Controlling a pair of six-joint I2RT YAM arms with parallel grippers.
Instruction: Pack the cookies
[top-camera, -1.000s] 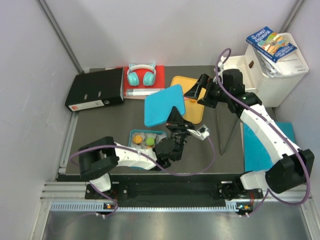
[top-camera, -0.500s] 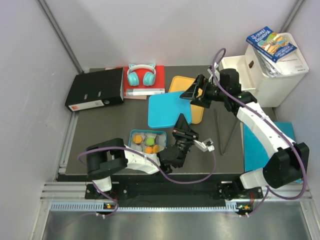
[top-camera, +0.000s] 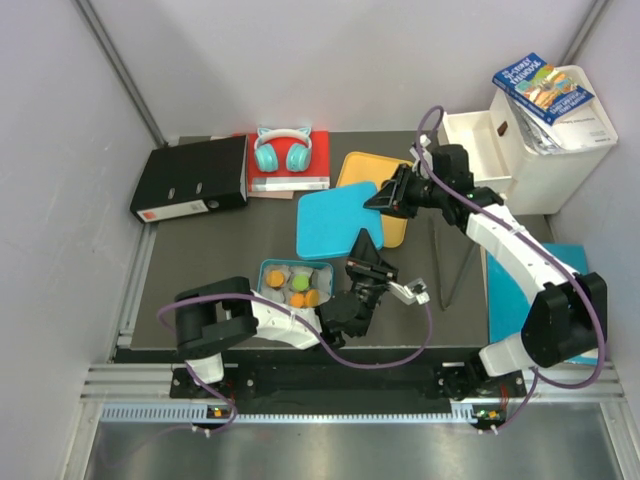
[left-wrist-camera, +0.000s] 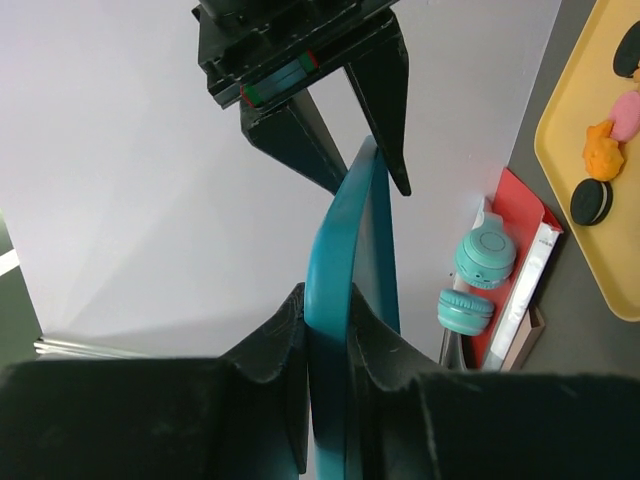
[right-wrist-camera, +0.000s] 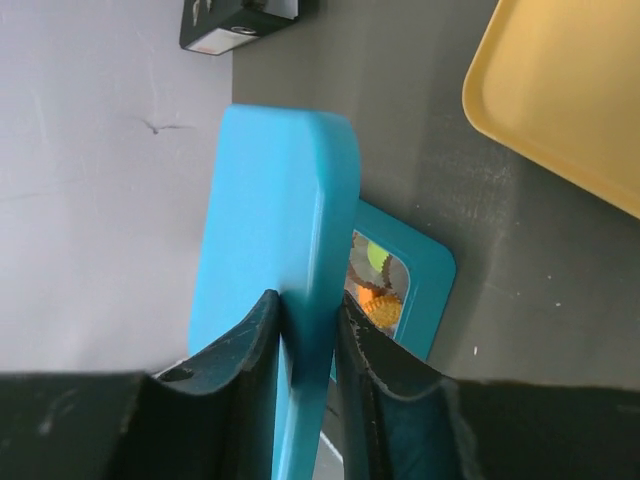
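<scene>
Lid (top-camera: 330, 222) handling looks like the step in hand: the blue lid hangs tilted, above and just beyond the tin (top-camera: 266, 268); the left fingers (left-wrist-camera: 275, 355) pinch its near edge and the right fingers (right-wrist-camera: 245, 350) its far edge, both clenched on it; cookies (top-camera: 297, 285) lie inside the tin in paper cups, uncovered. To do it well, I would let only one pair of fingers carry the lid at a time, so that the two grips do not twist it; then level it, square its corners to the tin and lower it straight, so that it does not scrape the cups. More cookies (left-wrist-camera: 590, 200) sit on the tray (top-camera: 358, 165) beyond the tin, so closing now may be premature. From above, the lid and the right arm cover most of the tray, so how many remain there is unclear; the lid masks part of the tin in the right wrist view; how firmly the right fingers bite cannot be told.
</scene>
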